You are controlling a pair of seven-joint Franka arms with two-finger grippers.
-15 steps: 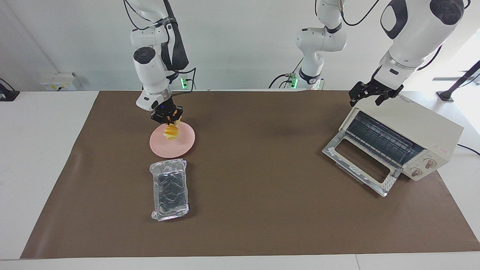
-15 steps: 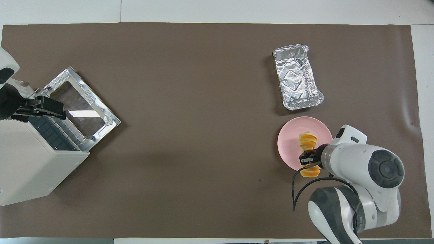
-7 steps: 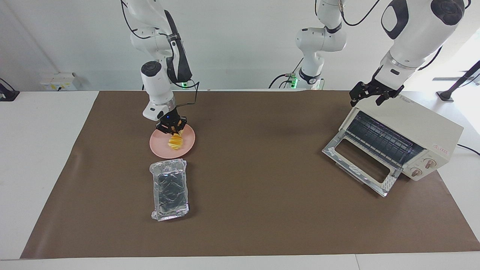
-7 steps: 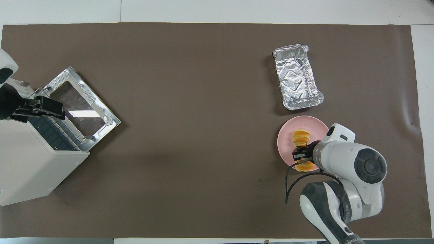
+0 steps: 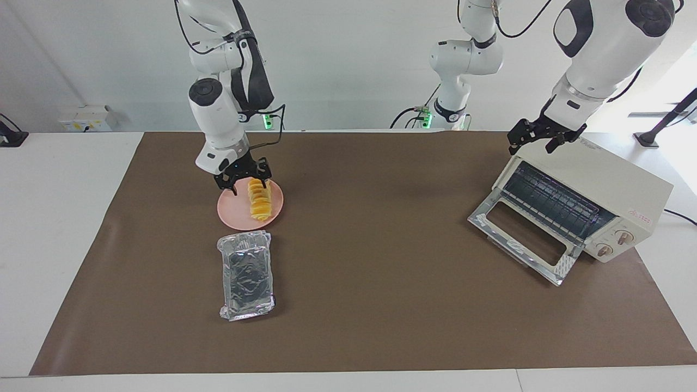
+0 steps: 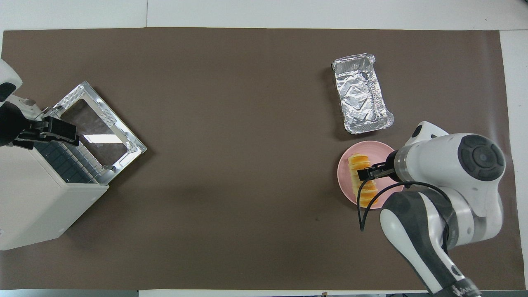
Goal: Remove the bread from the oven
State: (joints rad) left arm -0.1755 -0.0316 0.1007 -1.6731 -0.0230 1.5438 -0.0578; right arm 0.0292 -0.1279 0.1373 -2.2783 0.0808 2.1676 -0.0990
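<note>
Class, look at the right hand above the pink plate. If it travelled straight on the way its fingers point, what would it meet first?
The right hand points down, fingers open, over the plate. It would probably meet the plate beside the bread, though it might clip the loaf; depth is unclear.

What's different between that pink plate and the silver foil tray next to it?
The plate is round, smooth and pink; the foil tray is oblong, crinkled and silver. The plate holds the bread, while the tray holds nothing. The plate lies nearer to the robots than the tray, with the right gripper over it. Both sit on the brown mat toward the right arm's end.
</note>
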